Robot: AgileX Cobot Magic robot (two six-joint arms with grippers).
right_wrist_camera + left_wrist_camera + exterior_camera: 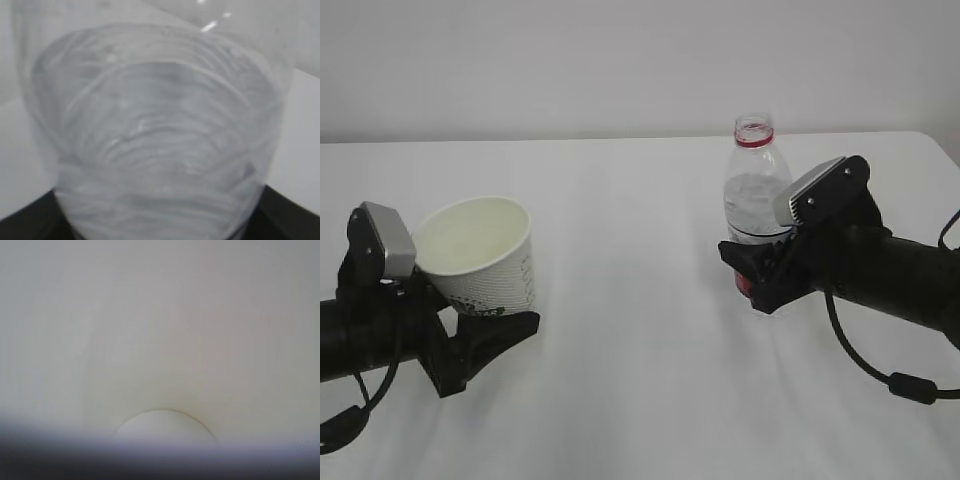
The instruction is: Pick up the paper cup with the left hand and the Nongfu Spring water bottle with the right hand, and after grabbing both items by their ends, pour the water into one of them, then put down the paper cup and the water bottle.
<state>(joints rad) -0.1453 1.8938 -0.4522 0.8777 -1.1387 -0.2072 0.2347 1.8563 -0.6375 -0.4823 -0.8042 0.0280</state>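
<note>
Both items are gripped: the left hand clamps the tilted paper cup, the right hand the water bottle. Next, bringing them together to pour.

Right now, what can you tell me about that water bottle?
The bottle is clear ribbed plastic with a red ring at its neck and no cap. It stands upright right of centre over the white table, partly filled with water. A bit of red label shows low down. The right gripper is clamped around its lower half, hiding the base, so I cannot tell whether it is lifted.
</note>
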